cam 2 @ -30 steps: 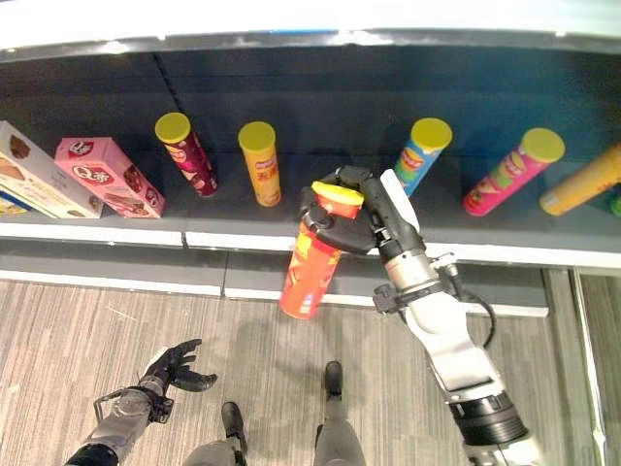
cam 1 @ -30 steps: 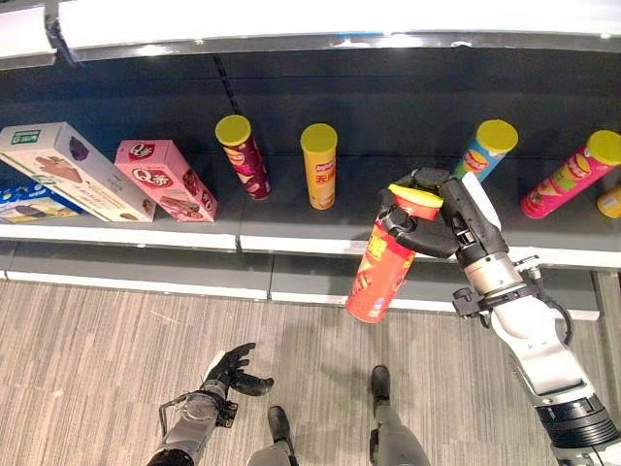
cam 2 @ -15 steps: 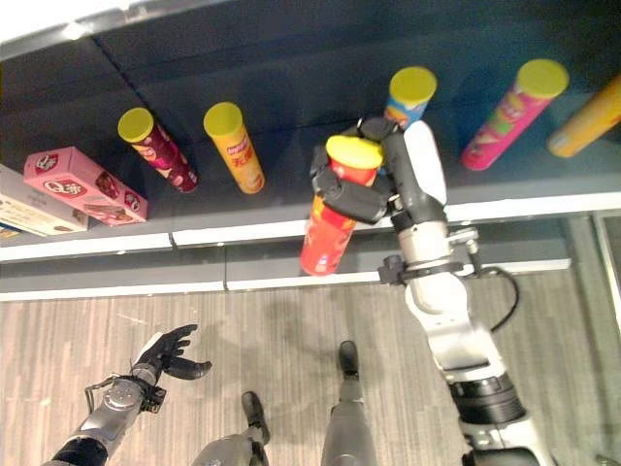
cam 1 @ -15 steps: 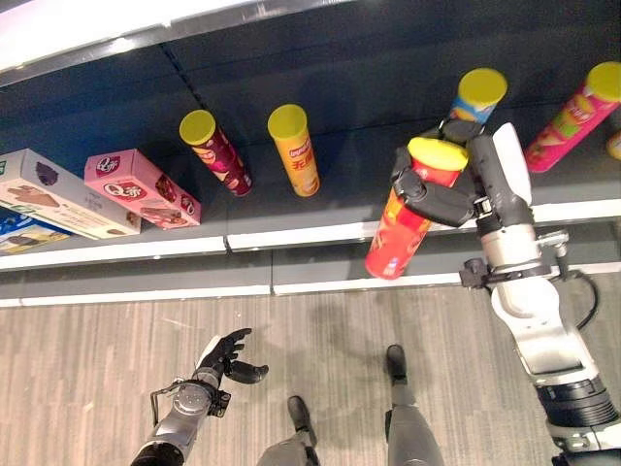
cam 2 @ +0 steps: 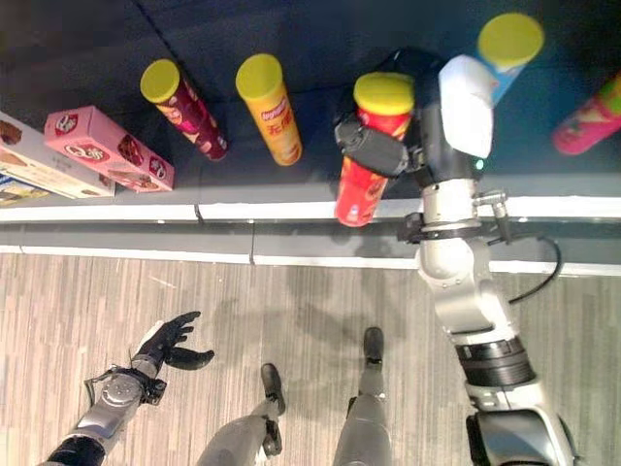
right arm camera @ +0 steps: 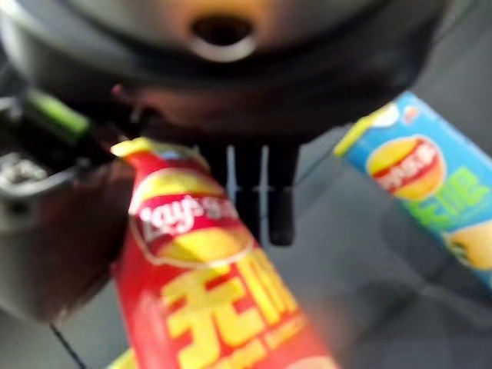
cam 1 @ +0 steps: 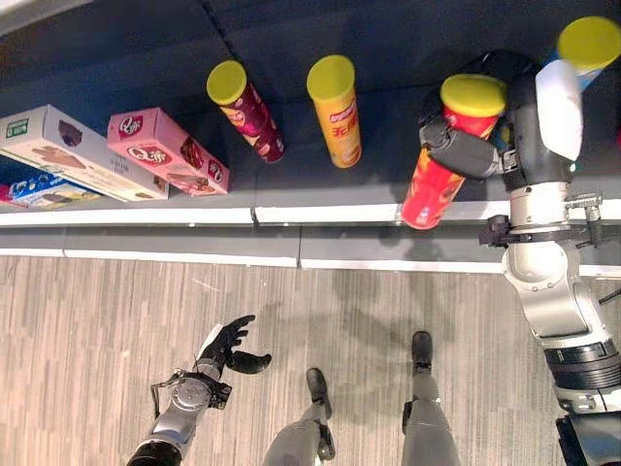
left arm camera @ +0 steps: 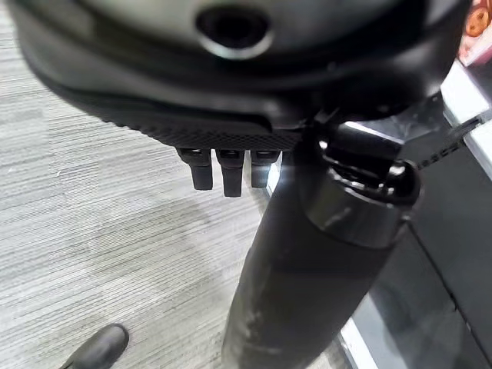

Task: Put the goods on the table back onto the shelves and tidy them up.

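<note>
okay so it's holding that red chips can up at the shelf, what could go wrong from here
The right hand grips the red can near its lid, tilted, with its base hanging over the shelf edge; released now, it could tip off. Pushed further in, it may knock the blue can close behind the hand or the orange can beside it.

Grey wood-grain floor (cam 1: pixel 97 330) stretches below, striped lengthwise, meeting a pale baseboard strip (cam 1: pixel 146 256) along its far edge.

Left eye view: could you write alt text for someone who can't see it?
The robot's right hand grips a red chip can at the shelf edge, near maroon and orange cans and a pink box. Its left hand hangs open above the floor.
</note>
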Controlling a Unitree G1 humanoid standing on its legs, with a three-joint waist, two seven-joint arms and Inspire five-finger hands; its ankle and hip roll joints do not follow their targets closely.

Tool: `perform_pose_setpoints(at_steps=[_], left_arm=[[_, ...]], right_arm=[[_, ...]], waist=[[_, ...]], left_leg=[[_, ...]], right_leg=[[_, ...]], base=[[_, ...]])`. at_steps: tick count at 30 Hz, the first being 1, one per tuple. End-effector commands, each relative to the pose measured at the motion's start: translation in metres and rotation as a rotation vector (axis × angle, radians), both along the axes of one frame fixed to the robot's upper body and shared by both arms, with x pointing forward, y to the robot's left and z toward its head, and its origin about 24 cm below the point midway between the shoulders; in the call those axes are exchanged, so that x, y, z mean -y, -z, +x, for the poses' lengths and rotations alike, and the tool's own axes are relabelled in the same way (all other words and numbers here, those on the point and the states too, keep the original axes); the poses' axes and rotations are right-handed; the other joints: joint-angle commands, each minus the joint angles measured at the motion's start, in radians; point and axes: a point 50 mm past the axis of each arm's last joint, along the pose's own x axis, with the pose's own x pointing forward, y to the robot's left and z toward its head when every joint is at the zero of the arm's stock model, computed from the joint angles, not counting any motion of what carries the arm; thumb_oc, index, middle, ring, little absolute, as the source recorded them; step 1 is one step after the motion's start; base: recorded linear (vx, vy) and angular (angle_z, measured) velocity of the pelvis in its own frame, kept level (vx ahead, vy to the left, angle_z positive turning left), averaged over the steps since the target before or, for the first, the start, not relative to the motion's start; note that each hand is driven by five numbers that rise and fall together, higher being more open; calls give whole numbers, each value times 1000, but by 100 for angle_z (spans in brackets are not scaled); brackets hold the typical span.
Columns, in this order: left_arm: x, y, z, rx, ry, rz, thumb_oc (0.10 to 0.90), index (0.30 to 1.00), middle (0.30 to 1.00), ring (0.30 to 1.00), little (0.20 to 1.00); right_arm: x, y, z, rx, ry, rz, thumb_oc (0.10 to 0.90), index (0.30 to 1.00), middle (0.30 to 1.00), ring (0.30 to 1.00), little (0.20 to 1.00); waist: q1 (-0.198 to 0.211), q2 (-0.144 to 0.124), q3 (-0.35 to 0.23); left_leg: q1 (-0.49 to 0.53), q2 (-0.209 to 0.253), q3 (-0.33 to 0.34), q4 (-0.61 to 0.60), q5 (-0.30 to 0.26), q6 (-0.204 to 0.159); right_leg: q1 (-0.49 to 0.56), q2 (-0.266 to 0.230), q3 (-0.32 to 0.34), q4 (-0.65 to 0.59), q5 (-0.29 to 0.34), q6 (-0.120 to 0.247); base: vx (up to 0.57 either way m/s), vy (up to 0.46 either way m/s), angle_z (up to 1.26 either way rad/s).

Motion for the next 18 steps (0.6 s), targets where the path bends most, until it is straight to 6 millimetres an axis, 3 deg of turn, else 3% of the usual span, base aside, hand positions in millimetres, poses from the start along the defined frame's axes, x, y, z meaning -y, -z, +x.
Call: perform_pose_setpoints(at_steps=[1,2,11,18], left_arm=[[-31,-24,7,100,-29,93,800,900,900,900,900],[-29,-38,12,164,-9,84,800,900,900,900,900],[-32,-62,13,261,-2,81,800,900,900,900,900],[-34,-59,11,251,-13,88,800,900,900,900,900]], right_arm=[[-5,-76,-32,424,17,-31,400,300,300,300,300],[1,-85,-35,479,70,-31,400,300,300,300,300],[2,-119,-55,711,221,-115,400,300,300,300,300],[1,-127,-63,774,261,-136,400,300,300,300,300]], waist=[[34,3,20],[44,11,31],[73,29,62],[76,31,69]], left_leg=[[100,21,-59,5,-72,-37],[76,20,-65,5,-61,-39],[-9,26,-83,5,-67,-43],[-23,25,-89,5,-70,-42]], right_leg=[[23,-100,5,245,-263,138],[7,-107,-1,244,-252,140],[-92,-124,-5,293,-264,142],[-116,-132,-9,311,-268,142]], base=[[9,-23,19],[21,-18,19],[14,-7,4],[9,-2,12]])
